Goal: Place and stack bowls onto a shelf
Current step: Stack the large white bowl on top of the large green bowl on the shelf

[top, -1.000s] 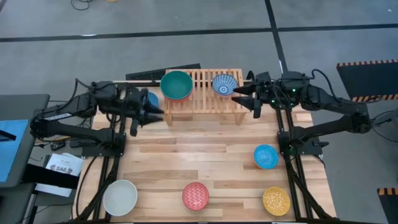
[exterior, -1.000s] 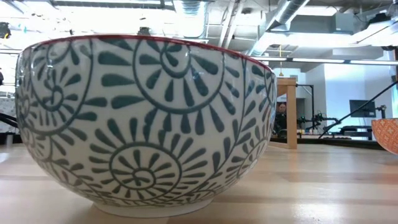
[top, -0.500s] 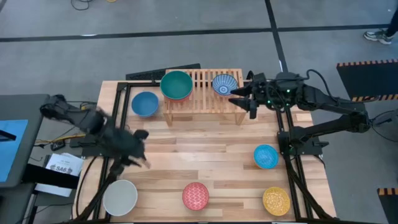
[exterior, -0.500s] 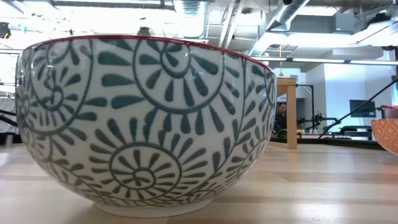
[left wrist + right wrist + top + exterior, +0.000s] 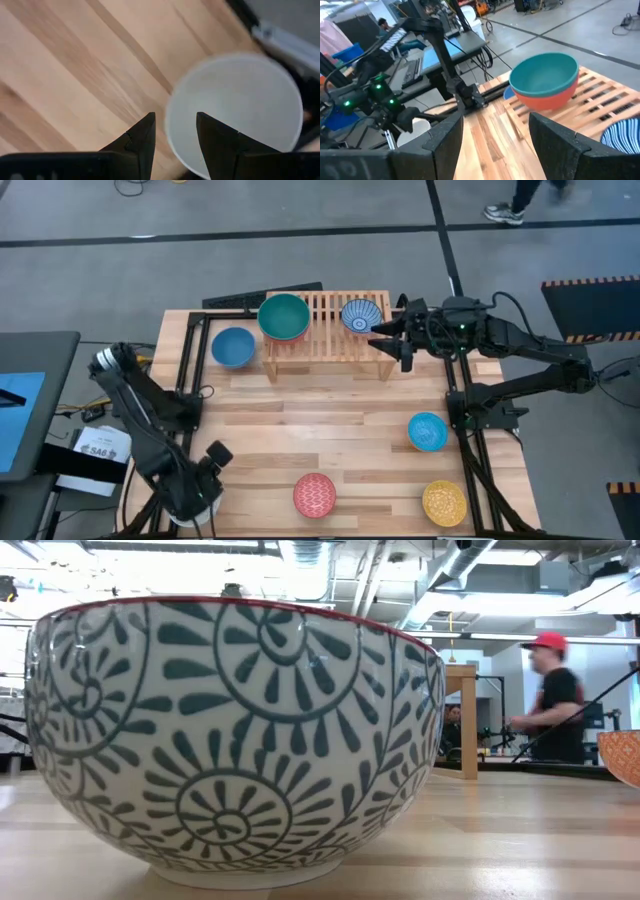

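Observation:
My left gripper points down at the table's near left corner, open, over the white bowl. One finger shows over the bowl's hollow and one outside its rim, and no touch shows. In the high view the arm hides most of that bowl. My right gripper waits open at the right end of the shelf. On the shelf a teal bowl sits nested in a red one, with a blue-white patterned bowl beside them. A blue bowl stands on the table left of the shelf.
A light blue bowl, a red patterned bowl and a yellow bowl stand on the near half of the table. The patterned bowl fills the low view. A person walks in the room behind.
My left gripper has swung from the blue bowl at the shelf's left end toward the table's near left corner. It has sunk and tipped from nearly level to pointing down over the white bowl. The blue bowl stands uncovered on the table.

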Available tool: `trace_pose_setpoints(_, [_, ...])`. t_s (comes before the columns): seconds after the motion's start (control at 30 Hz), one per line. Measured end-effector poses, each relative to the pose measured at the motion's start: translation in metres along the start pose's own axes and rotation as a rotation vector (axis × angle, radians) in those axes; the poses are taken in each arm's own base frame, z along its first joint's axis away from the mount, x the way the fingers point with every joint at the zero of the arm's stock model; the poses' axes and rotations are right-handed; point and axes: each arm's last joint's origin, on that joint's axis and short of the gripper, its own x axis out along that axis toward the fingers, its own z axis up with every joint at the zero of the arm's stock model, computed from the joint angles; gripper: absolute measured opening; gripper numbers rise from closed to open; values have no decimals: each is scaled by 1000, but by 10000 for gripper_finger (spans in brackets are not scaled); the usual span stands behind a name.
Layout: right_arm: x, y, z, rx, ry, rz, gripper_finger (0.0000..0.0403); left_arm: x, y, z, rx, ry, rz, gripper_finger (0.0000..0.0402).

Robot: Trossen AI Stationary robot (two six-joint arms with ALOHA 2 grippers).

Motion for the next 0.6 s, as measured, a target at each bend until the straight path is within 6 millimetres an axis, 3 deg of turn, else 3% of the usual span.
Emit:
trace_pose_setpoints(0.17, [0, -2, -5, 8, 52, -21, 253, 24, -5, 6, 32, 94, 3, 128])
trace_pose_setpoints(0.37, [0, -3, -8, 7, 80, -31, 253, 36, 0, 11, 41, 91, 9, 128])
trace_pose_setpoints(0.6, [0, -3, -8, 8, 83, -33, 253, 55, 3, 1, 56, 120, -38, 128])
